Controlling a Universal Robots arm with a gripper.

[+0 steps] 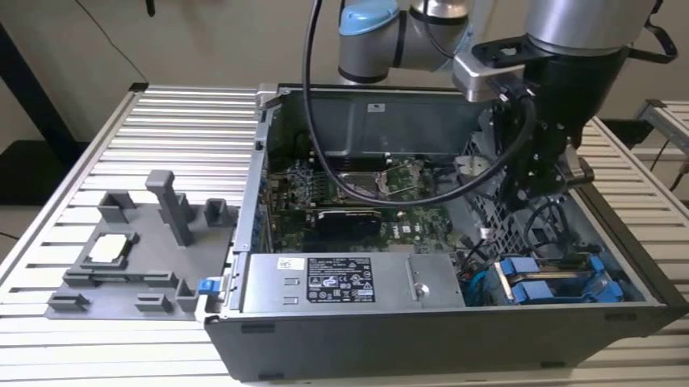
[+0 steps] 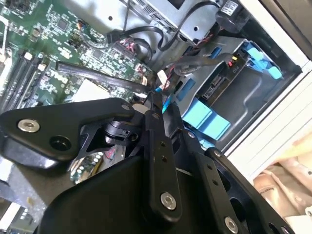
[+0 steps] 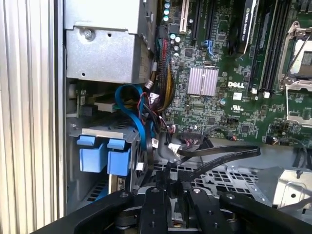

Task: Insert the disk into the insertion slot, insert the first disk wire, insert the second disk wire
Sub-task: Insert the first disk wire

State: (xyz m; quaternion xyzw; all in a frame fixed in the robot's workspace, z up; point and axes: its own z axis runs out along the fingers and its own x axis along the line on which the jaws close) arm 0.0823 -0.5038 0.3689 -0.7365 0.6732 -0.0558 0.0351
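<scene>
1. The black gripper [image 2: 155,99] is hanging inside the open grey metal computer case [image 1: 431,347], its fingers clenching the end of a black flat cable [image 2: 97,74].
2. The silver-grey hard drive in its bright blue plastic frame [image 1: 533,290] is sitting in the grey sheet-metal bay [image 3: 105,131] in the case's corner.
3. A white printed label [image 1: 339,289] is lying on the grey power-supply box [image 1: 431,282]; its print is too small to make out.

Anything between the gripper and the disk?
Yes. In the first wrist view a blue cable and thin wires hang between the gripper and the disk.
</scene>
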